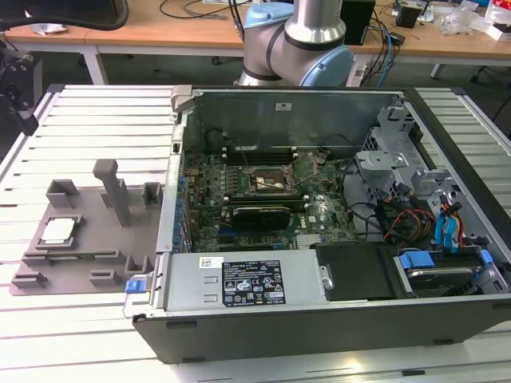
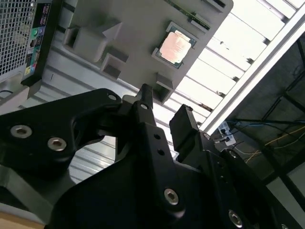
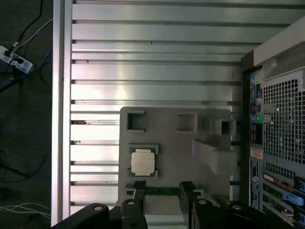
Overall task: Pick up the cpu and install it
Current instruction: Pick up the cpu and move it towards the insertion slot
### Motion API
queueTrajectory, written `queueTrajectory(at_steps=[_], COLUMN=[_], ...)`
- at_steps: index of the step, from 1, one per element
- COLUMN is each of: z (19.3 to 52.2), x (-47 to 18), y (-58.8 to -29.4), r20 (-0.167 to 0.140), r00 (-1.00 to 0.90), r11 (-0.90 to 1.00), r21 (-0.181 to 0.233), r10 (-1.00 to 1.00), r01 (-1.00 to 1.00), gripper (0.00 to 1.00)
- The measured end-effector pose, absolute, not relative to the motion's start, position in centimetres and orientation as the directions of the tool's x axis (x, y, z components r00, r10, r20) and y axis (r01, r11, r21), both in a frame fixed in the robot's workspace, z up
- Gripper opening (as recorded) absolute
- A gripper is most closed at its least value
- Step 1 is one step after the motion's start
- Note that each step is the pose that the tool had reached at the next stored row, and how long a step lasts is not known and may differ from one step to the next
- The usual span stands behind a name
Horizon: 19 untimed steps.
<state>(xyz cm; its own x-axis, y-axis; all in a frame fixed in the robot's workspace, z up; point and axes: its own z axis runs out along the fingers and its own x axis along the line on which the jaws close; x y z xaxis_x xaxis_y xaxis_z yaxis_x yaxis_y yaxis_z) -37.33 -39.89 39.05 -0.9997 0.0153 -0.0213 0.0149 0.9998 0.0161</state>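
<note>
Cpu [image 3: 143,162] flat in tray [image 3: 181,157] pocket: likely light, stiff, slick metal top (underside probably fragile). Take by opposite edges. Hand [image 3: 162,188] wide open, empty, near cpu, not touching.

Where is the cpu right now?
The cpu sits in a recess of the grey tray on the slatted table, at the exterior view's left, beside the open computer case. The open end effector is nearby in the first wrist view.

Small flat square cpu [image 1: 59,230], silvery-white metal top, lying level and face up, seated in a square pocket of the grey tray [image 1: 96,239], middle left of the exterior view
</note>
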Motion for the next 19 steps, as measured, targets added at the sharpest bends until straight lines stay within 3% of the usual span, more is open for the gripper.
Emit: queueTrajectory(at_steps=[4, 7, 19], z=[39.0, 39.0, 37.8], x=[-37.3, -37.3, -37.3], y=[-39.9, -39.9, -39.9], r20=[-0.021, -0.021, -0.021], r00=[-1.000, -1.000, -1.000], r11=[1.000, 1.000, 1.000], r21=[0.016, 0.016, 0.016], r10=[0.016, 0.016, 0.016], r01=[0.016, 0.016, 0.016], gripper=[0.43, 0.62, 0.62])
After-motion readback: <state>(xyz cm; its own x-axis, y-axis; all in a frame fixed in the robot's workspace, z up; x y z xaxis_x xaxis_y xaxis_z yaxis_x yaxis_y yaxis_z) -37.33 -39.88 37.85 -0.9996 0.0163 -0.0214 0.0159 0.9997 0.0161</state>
